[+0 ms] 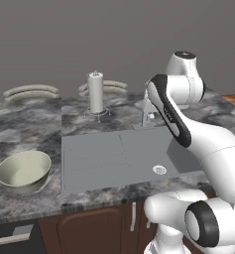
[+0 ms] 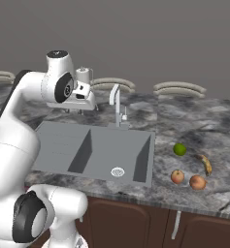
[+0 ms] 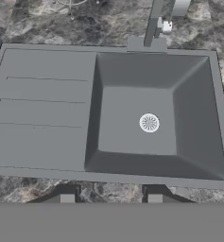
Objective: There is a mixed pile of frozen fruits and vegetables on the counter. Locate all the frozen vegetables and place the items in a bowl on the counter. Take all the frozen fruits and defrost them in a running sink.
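Note:
My gripper hangs over the sink, its two tips apart with nothing between them. In the right base view the gripper is above the ribbed drainboard, left of the tap. The pile lies on the counter right of the sink: a lime-green ball, a reddish-orange lump, an orange-brown lump and a curved yellow-brown piece. The cream-green bowl stands on the counter left of the sink. No water shows at the tap.
A paper towel stand rises behind the drainboard. Curved grey-beige chair backs stand behind the counter's far edge. The round drain sits in the basin floor. The counter's front edge runs just beyond the fruit pile.

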